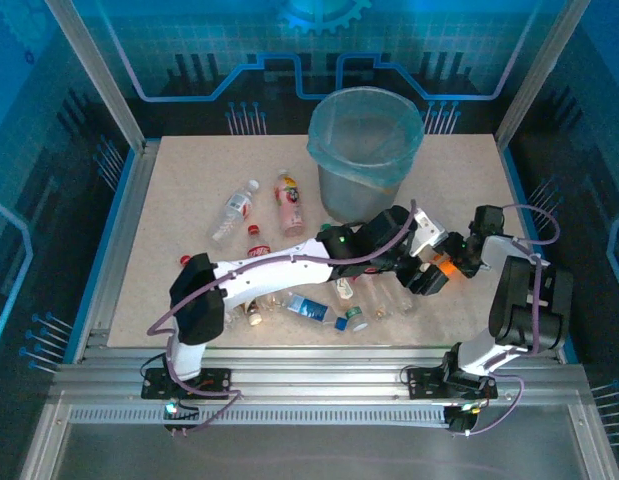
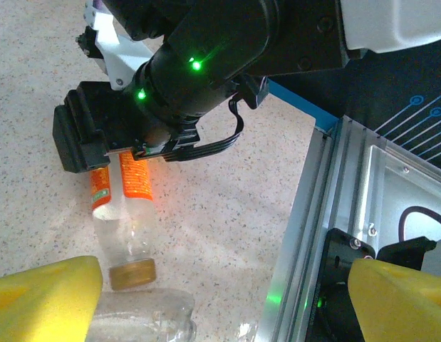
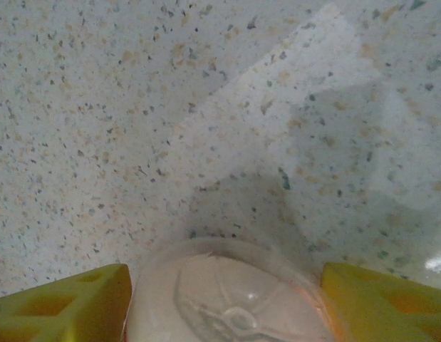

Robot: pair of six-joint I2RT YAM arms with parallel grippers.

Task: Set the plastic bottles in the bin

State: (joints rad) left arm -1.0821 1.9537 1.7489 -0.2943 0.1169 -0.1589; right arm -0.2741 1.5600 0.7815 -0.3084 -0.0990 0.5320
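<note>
Straddling bottle, right fingers, grip unclear; left fingers spread open, tips cropped.

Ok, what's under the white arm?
Bottles on the table. A blue-labelled bottle sticks out beside the left arm; the arm covers parts of others, so I can't count them.
</note>
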